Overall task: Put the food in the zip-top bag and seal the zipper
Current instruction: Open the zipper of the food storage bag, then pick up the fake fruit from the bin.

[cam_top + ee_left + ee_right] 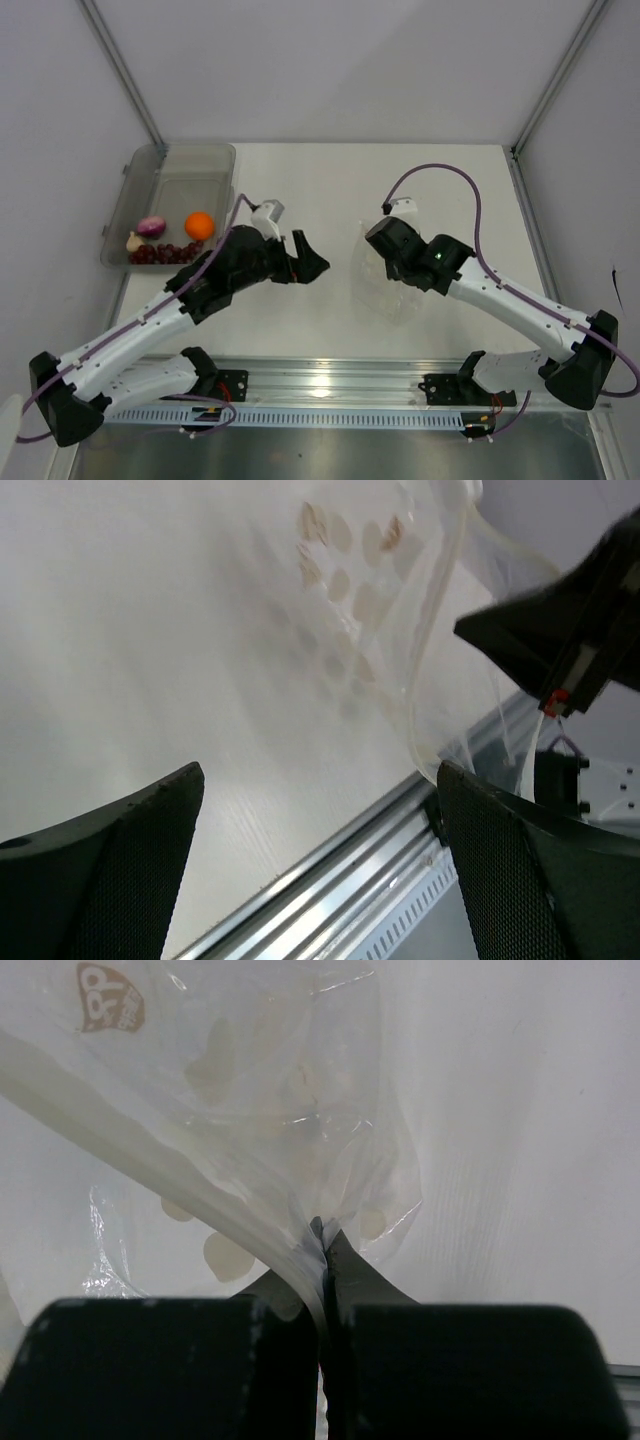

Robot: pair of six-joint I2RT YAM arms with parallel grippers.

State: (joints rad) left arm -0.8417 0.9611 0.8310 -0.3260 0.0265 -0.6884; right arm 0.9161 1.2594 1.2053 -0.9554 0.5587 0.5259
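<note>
Tub (170, 190): grey, translucent, rectangular, at the far left corner of the tabletop (330, 190), lid off.

Food, all inside the tub at its near end:
- garlic bulb (134, 241), whitish, furthest left, against the tub wall;
- onion (151, 226), purple-red, just beside the garlic bulb;
- berries (165, 253), a dark red cluster along the near wall;
- orange (200, 225), round, to the right of the onion, apart from it.

My left end effector (312, 258): right of the tub, over bare tabletop left of centre. Its fingers are spread wide and hold nothing. My left wrist camera shows the two mesh-faced pads (130, 860) well apart, with tabletop between them and the near rail (320, 385) below.

Zip-top bag (385, 285): clear and crinkly, printed with pale spots, lying just right of centre and well apart from the tub. I see no food inside it. One edge is lifted off the tabletop.

Zipper strip (150, 1150): a thick pale band along the bag's edge, running diagonally down into my right fingers.

My right end effector (322, 1235): above the bag's far side, its fingers pressed together on the plastic, pinching the bag at the strip.
</note>
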